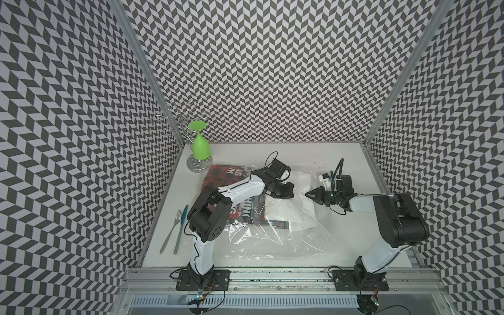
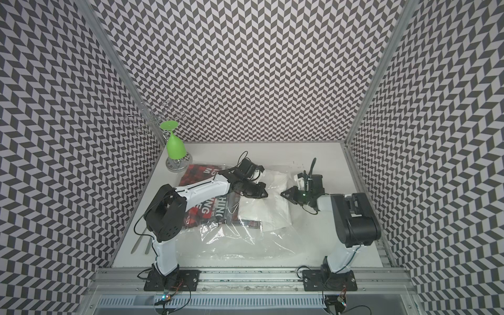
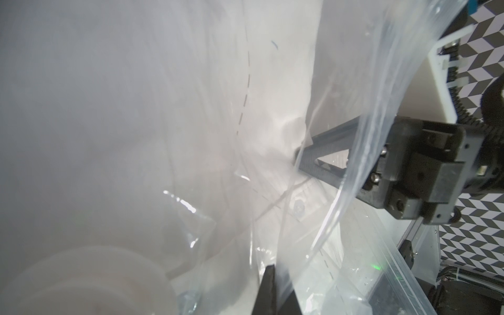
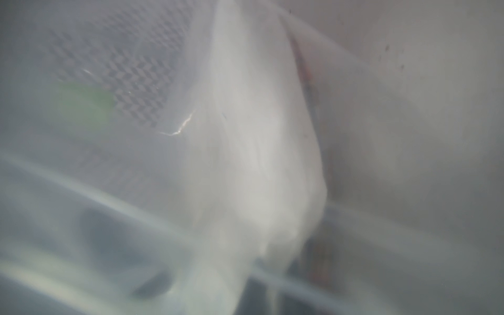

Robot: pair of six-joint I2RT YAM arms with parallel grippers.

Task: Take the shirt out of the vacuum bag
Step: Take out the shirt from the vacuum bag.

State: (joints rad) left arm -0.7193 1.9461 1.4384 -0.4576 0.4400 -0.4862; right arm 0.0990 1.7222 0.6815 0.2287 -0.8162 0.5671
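Observation:
The see-through vacuum bag [image 1: 267,240] [image 2: 240,240] lies crumpled across the middle of the table. A folded white shirt [image 1: 286,210] [image 2: 264,212] rests inside it. My left gripper [image 1: 289,194] [image 2: 263,194] is shut on the bag's upper film, lifted above the shirt. From the right, my right gripper [image 1: 306,194] [image 2: 282,194] reaches into the bag's mouth. In the left wrist view its tips [image 3: 297,161] meet on a bunched edge of the white shirt [image 3: 272,81]. The right wrist view is blurred, with white cloth [image 4: 259,163] close to the lens.
A red and black printed cloth [image 1: 226,174] lies under the bag's left part and my left arm. An upturned green glass [image 1: 200,146] hangs on a wire rack at the back left. A fork [image 1: 170,231] and a knife [image 1: 181,229] lie along the table's left edge.

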